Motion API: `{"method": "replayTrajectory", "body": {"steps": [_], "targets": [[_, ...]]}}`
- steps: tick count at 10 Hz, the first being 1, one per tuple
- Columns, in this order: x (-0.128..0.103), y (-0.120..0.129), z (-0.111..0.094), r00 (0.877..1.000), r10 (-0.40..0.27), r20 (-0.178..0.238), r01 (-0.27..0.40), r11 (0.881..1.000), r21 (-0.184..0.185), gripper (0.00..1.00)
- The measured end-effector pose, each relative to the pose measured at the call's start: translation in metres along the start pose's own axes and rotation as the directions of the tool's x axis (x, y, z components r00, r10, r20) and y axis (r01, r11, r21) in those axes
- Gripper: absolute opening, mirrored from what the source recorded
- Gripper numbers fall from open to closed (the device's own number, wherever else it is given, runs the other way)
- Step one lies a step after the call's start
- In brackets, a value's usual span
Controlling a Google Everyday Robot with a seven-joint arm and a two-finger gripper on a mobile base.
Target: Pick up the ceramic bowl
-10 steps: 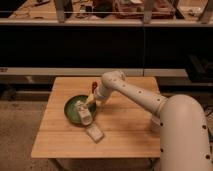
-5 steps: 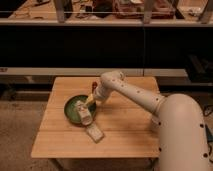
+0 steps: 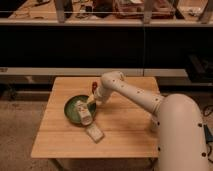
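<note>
The ceramic bowl (image 3: 76, 109) sits on the left half of the table (image 3: 120, 135). The tool (image 3: 95, 103) is lowered over the bowl's right rim; whether it is spread or pinching the rim cannot be told. For a secure lift, seat one finger inside the rim and one outside, then close firmly. Compared with half a second earlier, arm and bowl appear essentially unchanged.
</note>
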Motion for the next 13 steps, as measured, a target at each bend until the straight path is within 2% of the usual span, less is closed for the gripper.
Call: {"method": "replayTrajectory", "body": {"steps": [1,2,6,9,11,13], "targets": [[0.000,0.000,0.000,1.000,0.002,0.001,-0.002,1.000,0.002,0.49],[-0.002,-0.003,0.002,1.000,0.002,0.006,-0.002,1.000,0.008,0.47],[-0.005,-0.018,0.003,1.000,-0.019,0.019,0.019,0.999,0.041,0.47],[-0.008,-0.020,0.005,0.999,-0.019,0.032,0.017,0.998,0.057,0.47],[-0.010,-0.020,0.006,0.999,-0.018,0.043,0.015,0.998,0.068,0.36],[-0.011,-0.018,0.007,0.999,-0.013,0.051,0.009,0.997,0.078,0.13]]}}
